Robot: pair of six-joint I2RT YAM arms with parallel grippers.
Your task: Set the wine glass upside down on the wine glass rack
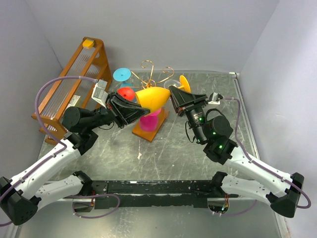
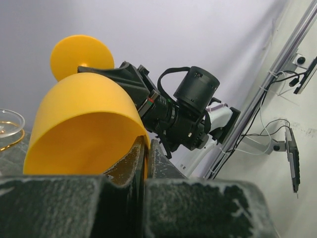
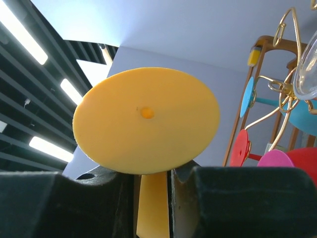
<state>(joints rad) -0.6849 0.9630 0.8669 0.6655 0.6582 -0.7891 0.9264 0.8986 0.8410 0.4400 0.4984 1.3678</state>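
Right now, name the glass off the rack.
The yellow glass: the left tool holds its bowl, the right tool its stem. The red glass, pink glass and blue glass are on the rack.

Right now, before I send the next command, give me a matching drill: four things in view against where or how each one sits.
Things:
1. yellow wine glass
2. left gripper
3. right gripper
4. wooden frame

Places and states:
A. shut on the stem, just under the foot
B. standing at the back left
C. held in the air, lying on its side
D. shut on the bowl's rim

Pairs: 1-C, 2-D, 3-A, 4-B
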